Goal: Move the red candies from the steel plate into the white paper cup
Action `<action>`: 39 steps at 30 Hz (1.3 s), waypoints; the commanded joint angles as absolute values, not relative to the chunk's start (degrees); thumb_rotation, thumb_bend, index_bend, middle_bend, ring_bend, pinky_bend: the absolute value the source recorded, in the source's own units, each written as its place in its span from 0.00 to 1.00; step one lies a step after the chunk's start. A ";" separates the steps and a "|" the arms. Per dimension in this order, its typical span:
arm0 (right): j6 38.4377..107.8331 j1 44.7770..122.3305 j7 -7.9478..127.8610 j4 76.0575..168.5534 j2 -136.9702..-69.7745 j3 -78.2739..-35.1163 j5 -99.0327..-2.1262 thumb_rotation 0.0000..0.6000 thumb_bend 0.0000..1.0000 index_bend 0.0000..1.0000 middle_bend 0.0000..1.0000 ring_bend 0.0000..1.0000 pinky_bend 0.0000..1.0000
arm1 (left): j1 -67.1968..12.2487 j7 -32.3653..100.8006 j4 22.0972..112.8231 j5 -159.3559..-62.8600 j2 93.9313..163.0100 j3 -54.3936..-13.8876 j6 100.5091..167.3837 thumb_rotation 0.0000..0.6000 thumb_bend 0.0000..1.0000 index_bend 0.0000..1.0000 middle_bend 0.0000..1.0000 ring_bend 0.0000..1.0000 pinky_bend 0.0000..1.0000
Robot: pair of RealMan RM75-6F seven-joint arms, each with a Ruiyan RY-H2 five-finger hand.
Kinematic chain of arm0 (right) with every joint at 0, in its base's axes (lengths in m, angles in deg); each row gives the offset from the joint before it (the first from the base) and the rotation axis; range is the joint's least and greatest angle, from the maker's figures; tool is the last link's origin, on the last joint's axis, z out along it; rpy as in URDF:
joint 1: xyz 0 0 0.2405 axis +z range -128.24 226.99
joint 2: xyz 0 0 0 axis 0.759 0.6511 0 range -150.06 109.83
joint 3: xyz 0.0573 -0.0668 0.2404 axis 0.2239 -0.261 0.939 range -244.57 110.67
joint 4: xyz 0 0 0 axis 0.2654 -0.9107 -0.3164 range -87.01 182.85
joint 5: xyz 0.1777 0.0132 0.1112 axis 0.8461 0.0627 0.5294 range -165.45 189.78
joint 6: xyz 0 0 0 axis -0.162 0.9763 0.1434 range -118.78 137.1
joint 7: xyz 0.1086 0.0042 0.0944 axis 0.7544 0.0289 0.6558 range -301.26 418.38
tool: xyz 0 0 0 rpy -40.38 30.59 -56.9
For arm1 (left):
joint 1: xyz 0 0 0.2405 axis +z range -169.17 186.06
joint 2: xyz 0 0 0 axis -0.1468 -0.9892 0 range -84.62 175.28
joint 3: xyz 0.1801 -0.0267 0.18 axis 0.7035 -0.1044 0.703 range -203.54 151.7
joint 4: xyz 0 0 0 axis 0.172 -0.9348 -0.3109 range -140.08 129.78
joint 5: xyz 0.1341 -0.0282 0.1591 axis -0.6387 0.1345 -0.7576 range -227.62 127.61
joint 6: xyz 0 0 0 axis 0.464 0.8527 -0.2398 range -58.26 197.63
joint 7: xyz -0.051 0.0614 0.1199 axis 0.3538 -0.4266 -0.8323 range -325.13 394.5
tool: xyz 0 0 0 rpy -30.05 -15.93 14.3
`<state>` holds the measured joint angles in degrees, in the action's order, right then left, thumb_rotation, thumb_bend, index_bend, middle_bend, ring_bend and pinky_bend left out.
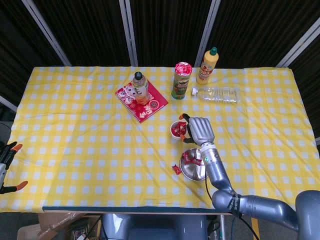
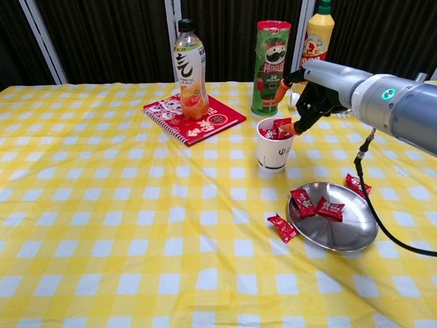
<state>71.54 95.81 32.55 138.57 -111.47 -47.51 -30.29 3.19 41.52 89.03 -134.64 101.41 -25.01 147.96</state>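
Note:
The white paper cup [image 2: 273,152] [image 1: 177,129] stands mid-table with several red candies heaped in its mouth [image 2: 276,129]. My right hand [image 2: 311,96] [image 1: 199,130] hovers just right of the cup's rim, fingers spread, one orange-tipped finger beside the top candy; nothing seems held. The steel plate [image 2: 345,238] [image 1: 196,173] lies in front of the cup to its right, with two red candies [image 2: 315,205] inside. A third candy [image 2: 356,184] rests at its far right rim. Another red candy [image 2: 282,227] [image 1: 176,169] lies on the cloth left of the plate. My left hand shows at the far left, open.
Behind the cup stand a green Pringles can [image 2: 272,65] and a yellow sauce bottle [image 2: 319,41]. An orange drink bottle [image 2: 190,68] stands on a red notebook [image 2: 205,121] at the back left. A clear bottle [image 1: 217,93] lies on its side behind my right hand.

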 commanded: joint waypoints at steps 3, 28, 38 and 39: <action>75.56 92.57 31.41 143.88 -107.89 -49.96 -31.54 1.00 0.35 0.32 0.82 0.85 0.97 | 3.43 41.91 88.67 -134.88 101.48 -24.92 148.35 1.00 0.02 0.00 0.00 0.00 0.00; 70.40 88.00 32.45 136.79 -107.16 -56.78 -29.32 1.00 0.35 0.38 0.82 0.85 0.97 | 3.66 39.21 89.15 -134.11 102.19 -25.38 149.01 1.00 0.02 0.00 0.00 0.00 0.00; 66.34 88.74 34.21 130.62 -108.96 -55.71 -27.53 1.00 0.35 0.41 0.82 0.85 0.97 | 3.46 38.36 89.58 -133.28 102.23 -25.57 148.39 1.00 0.02 0.00 0.00 0.00 0.00; 65.89 88.72 34.42 130.09 -109.11 -55.74 -27.36 1.00 0.35 0.41 0.82 0.85 0.97 | 3.45 38.29 89.61 -133.19 102.23 -25.59 148.34 1.00 0.02 0.00 0.00 0.00 0.00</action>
<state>66.42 88.66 34.10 130.66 -108.83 -55.81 -27.68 3.46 38.31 89.59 -133.22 102.23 -25.58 148.36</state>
